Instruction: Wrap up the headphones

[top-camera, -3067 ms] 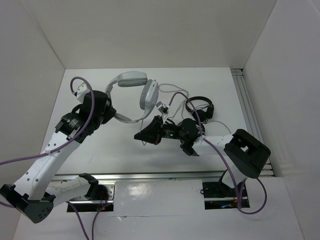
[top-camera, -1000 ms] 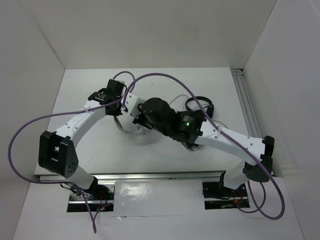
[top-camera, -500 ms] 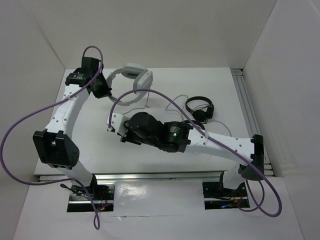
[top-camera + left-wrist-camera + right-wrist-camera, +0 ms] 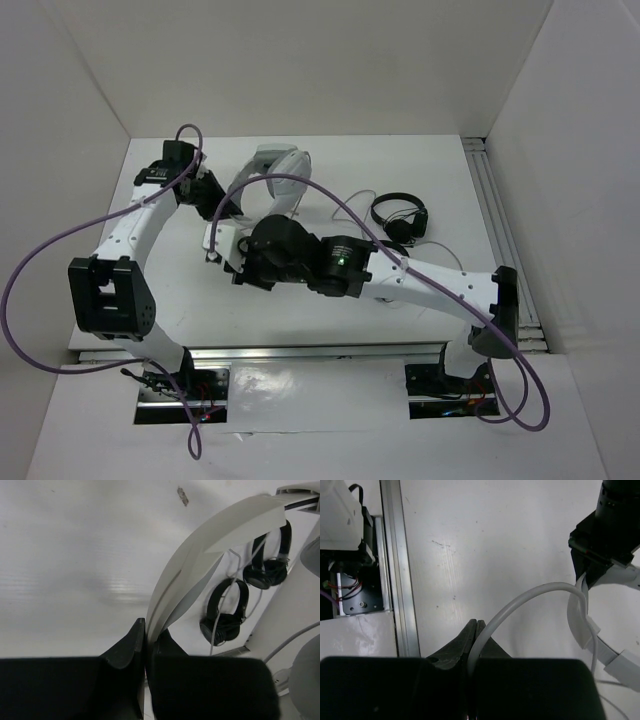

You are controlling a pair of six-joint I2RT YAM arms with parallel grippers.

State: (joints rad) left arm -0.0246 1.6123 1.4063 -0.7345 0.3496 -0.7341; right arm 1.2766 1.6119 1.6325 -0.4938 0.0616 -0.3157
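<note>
Rail: an aluminium strip (image 4: 330,350) runs along the near edge of the white worktop (image 4: 440,165), with both arm bases set against it.
Right arm: it reaches from the near right corner leftward, high over the middle of the worktop, with a purple lead (image 4: 330,200) looping above it.
Right hand (image 4: 476,626): the jaws are pressed together on the cable, with almost no gap between the dark fingers (image 4: 465,637). It sits left of centre, between the near and far edges.
Cable (image 4: 530,592): a thin grey cord rises out of the right hand's pinch and arches up and over. It comes down beside the white band gripped by the other hand.
Black headphones (image 4: 400,215): they lie flat toward the right edge, well apart from both hands. The left wrist view shows two small pairs just beside each other, with thin pale leads trailing around them.
Left arm: it stretches from the near left corner up along the left edge, then bends in toward the centre.
Left hand (image 4: 146,632): the jaws are clamped narrowly on the middle of the pale headband, with its fingers (image 4: 127,645) touching the band on both sides.
Headphones (image 4: 275,165): they are light grey, near the far edge and left of centre. The wide band curves up and away from the left hand's grip. Whether the earcups rest on the worktop cannot be told.
</note>
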